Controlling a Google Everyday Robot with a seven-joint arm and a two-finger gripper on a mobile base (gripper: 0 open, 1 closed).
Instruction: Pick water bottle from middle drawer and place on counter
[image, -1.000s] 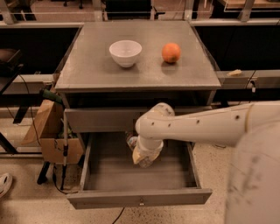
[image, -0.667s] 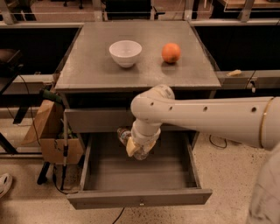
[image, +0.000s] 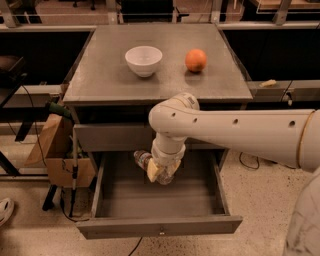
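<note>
The white jointed robot arm (image: 240, 130) reaches in from three o'clock, bends at its rounded wrist and points straight down. This puts the gripper (image: 159, 172) over the open, shallow grey metal middle drawer (image: 160, 226). Its jaws are clenched on the slim clear plastic water bottle (image: 142, 159), which is tilted with its cap toward ten o'clock. The print on its reddish label is too small to read. At twelve o'clock, the dull grey counter (image: 150, 85) holds a white bowl (image: 143, 60) and a round orange fruit (image: 196, 60).
</note>
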